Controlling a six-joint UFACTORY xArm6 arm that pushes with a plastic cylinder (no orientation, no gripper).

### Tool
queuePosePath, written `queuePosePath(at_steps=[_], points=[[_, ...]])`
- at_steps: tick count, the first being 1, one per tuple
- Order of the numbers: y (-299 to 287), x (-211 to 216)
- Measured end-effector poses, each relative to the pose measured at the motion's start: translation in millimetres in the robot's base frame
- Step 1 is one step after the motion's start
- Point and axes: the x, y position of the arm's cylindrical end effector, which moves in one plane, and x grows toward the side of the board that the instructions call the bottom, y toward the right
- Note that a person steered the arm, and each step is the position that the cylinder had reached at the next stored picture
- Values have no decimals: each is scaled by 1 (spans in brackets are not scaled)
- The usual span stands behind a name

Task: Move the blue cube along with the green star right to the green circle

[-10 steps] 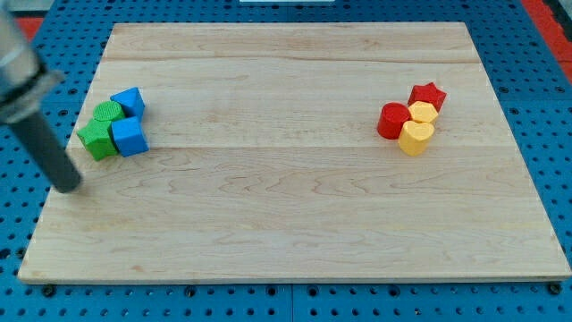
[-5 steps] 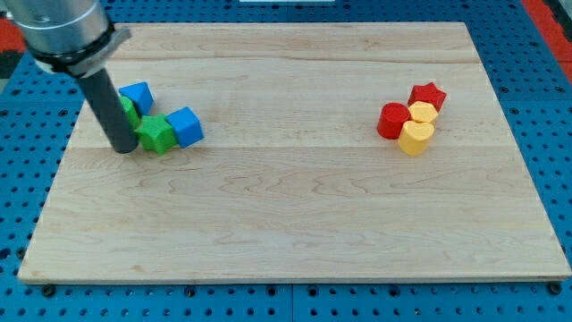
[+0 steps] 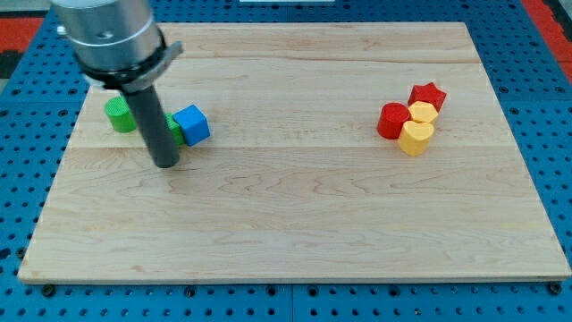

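Note:
The blue cube (image 3: 191,124) lies on the wooden board (image 3: 295,224) at the upper left. The green star (image 3: 178,133) touches its left side and only a sliver shows past the rod. The green circle (image 3: 118,114) lies further left, apart from them. My tip (image 3: 166,164) rests on the board just below and left of the star, right of and below the green circle. The rod and the arm above it hide the space between the circle and the star.
A red cylinder (image 3: 391,120), a red star (image 3: 427,94) and two yellow blocks (image 3: 422,112) (image 3: 416,137) are clustered at the view's right. A second blue block seen earlier beside the green circle is hidden behind the arm.
My tip has swept from the board's left edge to the right. The green star and blue cube have been pushed right, away from the green circle, which now shows on the rod's left.

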Motion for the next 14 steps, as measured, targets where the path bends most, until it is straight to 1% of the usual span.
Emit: queuePosePath(at_steps=[2, 3, 4, 5, 6, 7, 8, 9, 10, 11, 12, 13, 14], points=[[6, -22], [6, -46], [9, -52], [9, -4], [-26, -32], [-32, -42], [-12, -43], [46, -52], [69, -104], [45, -138], [24, -131], [51, -125], [66, -119]])
